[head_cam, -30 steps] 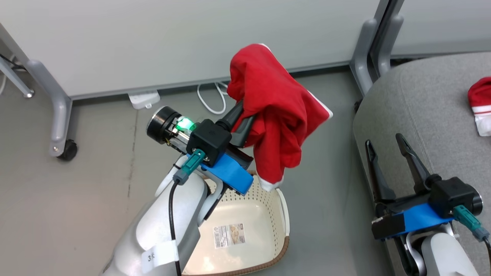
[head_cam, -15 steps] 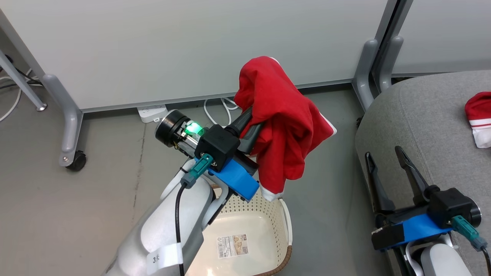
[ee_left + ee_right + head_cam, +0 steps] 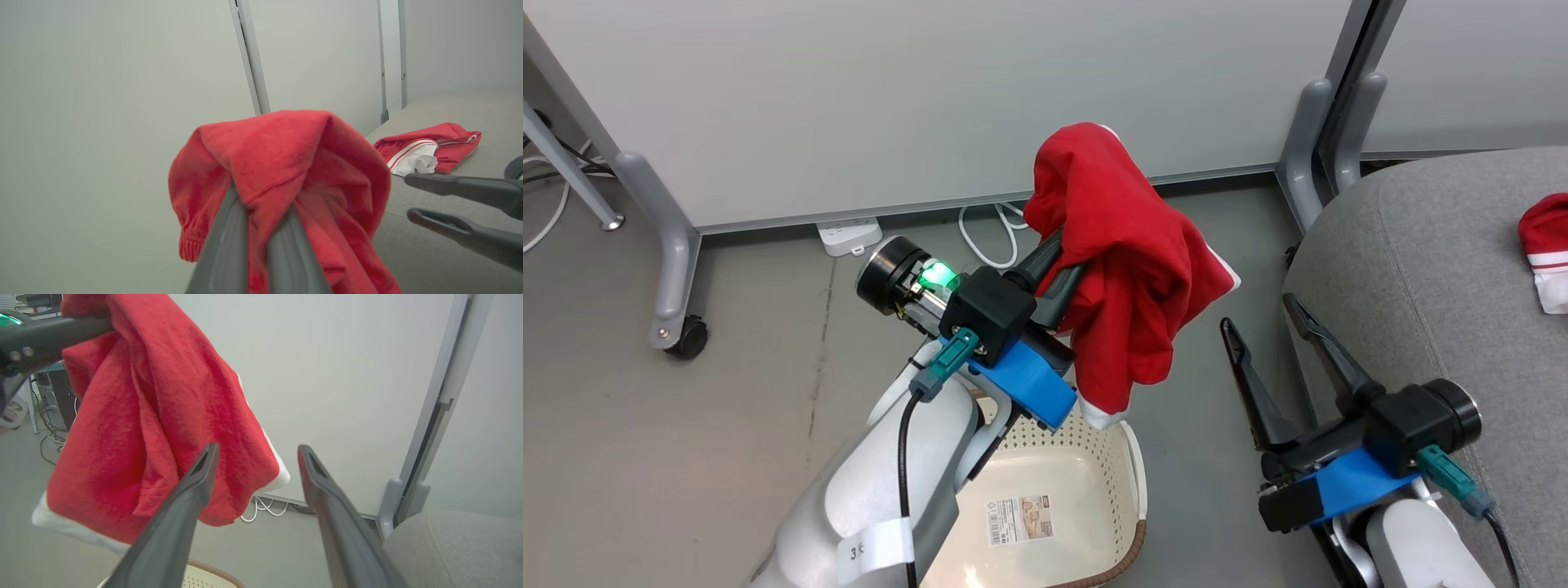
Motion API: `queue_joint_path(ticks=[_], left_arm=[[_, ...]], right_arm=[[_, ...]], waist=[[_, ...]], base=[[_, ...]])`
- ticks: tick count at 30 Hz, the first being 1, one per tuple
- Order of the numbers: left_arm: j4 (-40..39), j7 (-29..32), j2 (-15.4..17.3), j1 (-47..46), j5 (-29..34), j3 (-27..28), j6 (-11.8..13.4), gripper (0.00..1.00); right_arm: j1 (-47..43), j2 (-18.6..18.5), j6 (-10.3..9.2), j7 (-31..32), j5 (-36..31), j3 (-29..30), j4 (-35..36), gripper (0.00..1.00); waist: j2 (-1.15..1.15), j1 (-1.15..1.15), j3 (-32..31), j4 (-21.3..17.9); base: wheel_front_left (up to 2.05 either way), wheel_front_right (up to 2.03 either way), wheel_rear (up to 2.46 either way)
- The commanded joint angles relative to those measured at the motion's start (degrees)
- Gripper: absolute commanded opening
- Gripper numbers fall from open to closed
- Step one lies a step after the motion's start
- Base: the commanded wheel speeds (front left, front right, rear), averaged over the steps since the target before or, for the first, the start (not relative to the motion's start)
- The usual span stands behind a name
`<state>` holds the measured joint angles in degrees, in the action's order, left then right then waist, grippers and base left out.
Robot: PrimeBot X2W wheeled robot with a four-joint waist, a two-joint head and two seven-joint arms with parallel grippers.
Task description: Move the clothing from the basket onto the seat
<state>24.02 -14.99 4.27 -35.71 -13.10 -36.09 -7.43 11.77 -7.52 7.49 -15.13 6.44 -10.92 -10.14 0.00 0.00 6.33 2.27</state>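
Observation:
My left gripper [image 3: 1063, 263] is shut on a red garment with white trim [image 3: 1127, 269], held up above the basket [image 3: 1086, 445]. The cloth drapes over the finger ends and hides them. In the left wrist view the red garment [image 3: 286, 163] wraps round my left gripper [image 3: 261, 202]. The cream perforated basket holds nothing but a label on its floor. My right gripper [image 3: 1258, 312] stands open beside the seat [image 3: 1421, 269], just right of the hanging cloth. Another red and white garment [image 3: 1543, 245] lies on the grey seat. In the right wrist view, my right gripper [image 3: 257, 449] points at the cloth [image 3: 163, 416].
White partition panels on grey wheeled legs [image 3: 674, 278] stand behind. A second leg [image 3: 1307, 147] rises close to the seat's corner. A power strip [image 3: 849, 235] and a white cable [image 3: 984, 233] lie on the grey floor by the panel.
My right gripper has swung left, off the seat's edge and nearer the hanging garment. The camera shifted a little. My left gripper still holds the garment at about the same place.

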Motion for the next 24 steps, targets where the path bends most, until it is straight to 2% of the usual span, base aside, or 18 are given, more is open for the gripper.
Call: queue_joint_path(ticks=[1, 13, 24], left_arm=[[0.03, -0.29, 0.01, -0.75, -0.08, -0.12, -0.06, 0.0], [-0.32, -0.29, -0.47, -1.81, 0.02, -1.24, -0.05, 0.0], [-0.86, -0.29, -1.06, -3.12, -0.4, -3.04, -0.05, 0.0]], right_arm=[[1.33, -0.55, 0.01, -0.03, 0.28, -1.53, -0.14, 1.0], [10.91, -2.39, 0.01, -0.02, -0.15, -11.72, -4.69, 1.0], [18.69, -1.39, 0.01, -0.03, -1.22, -13.91, -9.96, 1.0]], waist=[[0.0, 0.0, 0.12, 0.03], [0.0, 0.0, 1.7, 0.8], [0.0, 0.0, 3.48, 1.99]], base=[[0.0, 0.0, 0.0], [0.0, 0.0, 0.0], [0.0, 0.0, 0.0]])
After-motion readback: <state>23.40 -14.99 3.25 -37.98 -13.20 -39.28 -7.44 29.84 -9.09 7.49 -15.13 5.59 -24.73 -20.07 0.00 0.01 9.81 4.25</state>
